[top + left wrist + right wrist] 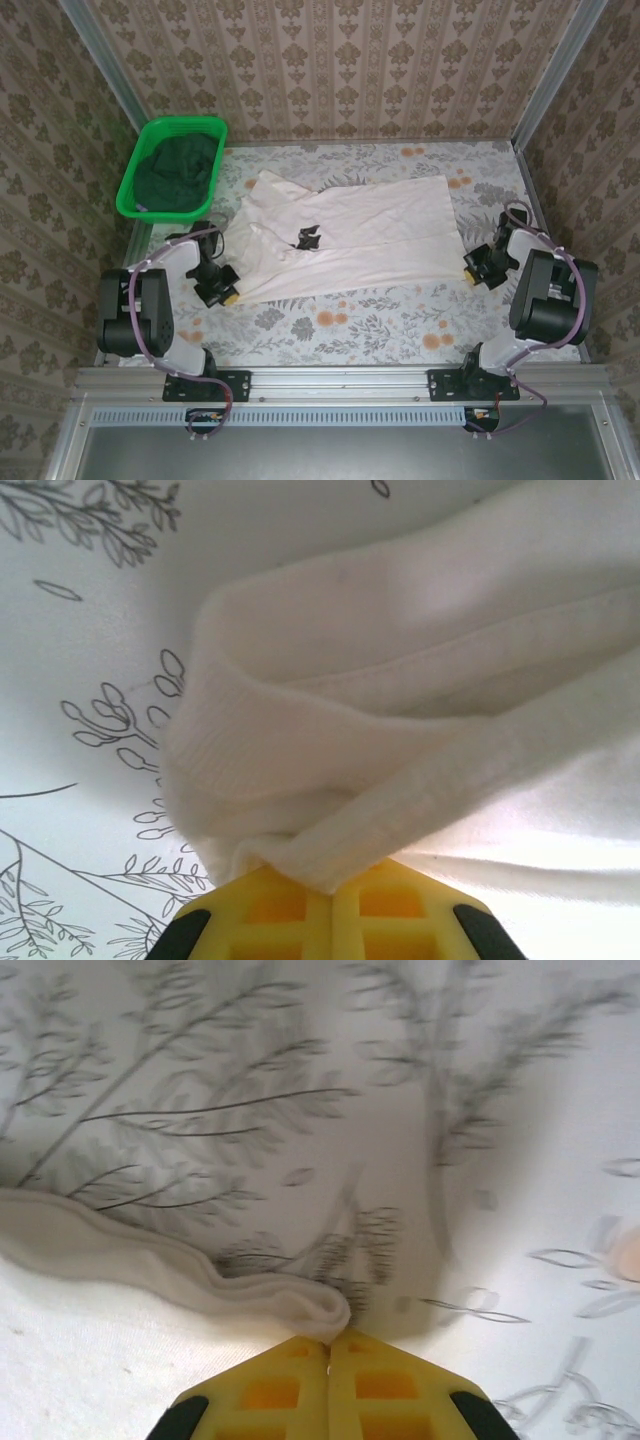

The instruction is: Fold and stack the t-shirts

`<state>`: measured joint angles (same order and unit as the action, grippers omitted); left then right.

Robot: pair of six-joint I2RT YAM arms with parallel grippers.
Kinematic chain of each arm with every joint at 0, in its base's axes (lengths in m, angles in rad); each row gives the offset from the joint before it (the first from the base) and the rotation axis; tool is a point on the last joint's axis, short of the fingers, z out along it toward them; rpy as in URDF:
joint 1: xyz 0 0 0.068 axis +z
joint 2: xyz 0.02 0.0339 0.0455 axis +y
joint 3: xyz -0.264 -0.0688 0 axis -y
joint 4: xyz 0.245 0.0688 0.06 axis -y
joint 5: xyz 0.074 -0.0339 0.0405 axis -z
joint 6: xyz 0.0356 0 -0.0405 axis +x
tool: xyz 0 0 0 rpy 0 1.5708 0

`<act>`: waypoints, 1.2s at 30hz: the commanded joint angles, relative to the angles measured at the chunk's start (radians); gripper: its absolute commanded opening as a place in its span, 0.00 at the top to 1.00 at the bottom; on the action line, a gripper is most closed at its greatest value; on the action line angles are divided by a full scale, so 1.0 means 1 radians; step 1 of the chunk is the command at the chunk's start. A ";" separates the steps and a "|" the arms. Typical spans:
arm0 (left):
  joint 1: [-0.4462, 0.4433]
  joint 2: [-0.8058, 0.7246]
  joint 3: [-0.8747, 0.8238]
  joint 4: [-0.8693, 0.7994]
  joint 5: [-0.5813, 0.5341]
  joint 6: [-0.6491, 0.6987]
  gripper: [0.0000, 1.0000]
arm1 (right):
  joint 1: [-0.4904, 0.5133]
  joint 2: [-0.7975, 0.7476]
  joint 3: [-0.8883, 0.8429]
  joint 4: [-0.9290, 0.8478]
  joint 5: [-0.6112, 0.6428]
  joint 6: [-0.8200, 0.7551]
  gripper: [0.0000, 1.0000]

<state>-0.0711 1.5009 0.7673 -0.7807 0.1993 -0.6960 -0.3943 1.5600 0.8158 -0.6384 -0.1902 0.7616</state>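
Left claw [218, 288] and right claw [476, 268] are both clamping shut on cream shirt [350, 235] corners, shirt lying spread btwn them, prob. for folding. Green shirt [178, 165] is sitting beyond left claw.

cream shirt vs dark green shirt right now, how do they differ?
The cream-pink t-shirt lies spread out on the table; the dark green t-shirt sits bunched in the green basket. The left claw and right claw are each shut on an edge of the cream-pink t-shirt; the dark green t-shirt is untouched. Neither is neatly folded.
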 commanded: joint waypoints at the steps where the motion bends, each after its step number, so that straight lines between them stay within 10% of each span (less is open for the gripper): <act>1: 0.008 -0.022 -0.061 -0.026 -0.103 0.021 1.00 | -0.054 -0.051 -0.066 -0.066 0.081 0.011 1.00; 11: 0.008 -0.113 -0.123 -0.057 -0.125 -0.042 0.91 | -0.071 -0.194 -0.164 -0.097 0.077 0.069 1.00; 15: 0.008 -0.169 -0.049 -0.135 -0.165 -0.067 0.68 | -0.068 -0.278 -0.145 -0.140 0.080 0.096 0.60; 19: -0.004 -0.242 0.083 -0.225 -0.265 -0.107 0.42 | -0.033 -0.399 -0.088 -0.126 0.078 0.106 0.41; 25: -0.134 -0.172 0.309 -0.311 -0.354 -0.155 0.53 | 0.290 -0.382 0.027 0.036 0.032 0.065 0.42; 36: -0.267 0.146 0.411 -0.193 0.014 -0.107 0.76 | 0.954 0.054 0.444 0.024 -0.070 -0.293 0.52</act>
<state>-0.3565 1.6142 1.2083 -0.9924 0.0647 -0.8158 0.4847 1.5620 1.2011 -0.5922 -0.2188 0.5755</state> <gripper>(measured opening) 0.245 0.485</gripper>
